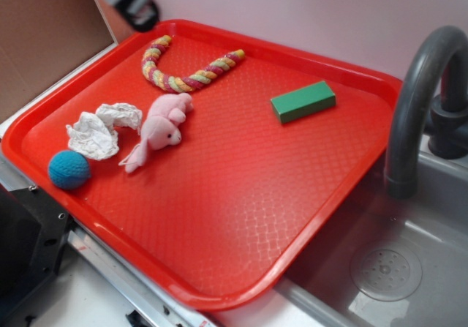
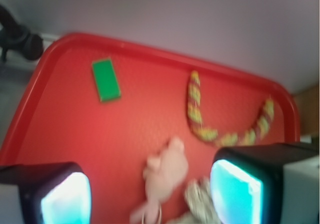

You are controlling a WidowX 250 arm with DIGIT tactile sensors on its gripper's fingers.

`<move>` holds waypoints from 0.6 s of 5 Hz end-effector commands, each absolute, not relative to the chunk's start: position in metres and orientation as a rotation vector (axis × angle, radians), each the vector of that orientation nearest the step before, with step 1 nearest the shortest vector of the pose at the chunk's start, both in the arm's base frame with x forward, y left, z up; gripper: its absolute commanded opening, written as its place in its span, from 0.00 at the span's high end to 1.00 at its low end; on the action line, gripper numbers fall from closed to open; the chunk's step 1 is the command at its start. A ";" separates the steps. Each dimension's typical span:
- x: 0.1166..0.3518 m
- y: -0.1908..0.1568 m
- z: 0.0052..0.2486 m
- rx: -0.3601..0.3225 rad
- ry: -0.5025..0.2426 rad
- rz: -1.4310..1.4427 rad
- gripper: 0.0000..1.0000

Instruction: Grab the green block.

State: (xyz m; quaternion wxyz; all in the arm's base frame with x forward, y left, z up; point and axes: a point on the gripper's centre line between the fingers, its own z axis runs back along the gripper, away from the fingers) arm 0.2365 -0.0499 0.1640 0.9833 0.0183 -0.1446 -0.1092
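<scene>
1. Green block (image 1: 303,101) lying flat on the red tray (image 1: 241,217), off toward the far right side, near the raised rim but not touching it. Same block (image 2: 106,79) up in the top-left of the wrist view, again near the rim.
2. Loads of bare tray all round the block, nothing touching it. Biggest open stretch across the middle and the near right half.
3. Everything else bunched on the left, well apart from the block: pink plush toy (image 1: 162,128), crumpled white paper (image 1: 99,131) just beside it, blue ball (image 1: 69,170) next to the paper near the left rim, and a curved striped rope (image 1: 183,74) up by the far edge.
4. Nothing sitting between the plush and the block, just plain red surface.
5. Past the right rim: grey faucet (image 1: 417,100) arching over a sink (image 1: 387,272). Standing close to the tray's right edge, so tight on that side.
6. Gripper (image 2: 150,194) spread wide, both pads visible at the bottom of the wrist view, holding nothing, with the plush (image 2: 165,176) and a bit of paper showing in the gap.
7. Exterior view: only a blurry dark bit of arm at the top left, a finger visible. Wrist view: no ball, no sink basin, all a bit blurry.
</scene>
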 end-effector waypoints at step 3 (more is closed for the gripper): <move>0.317 -0.101 0.078 -0.086 -0.221 -0.433 0.00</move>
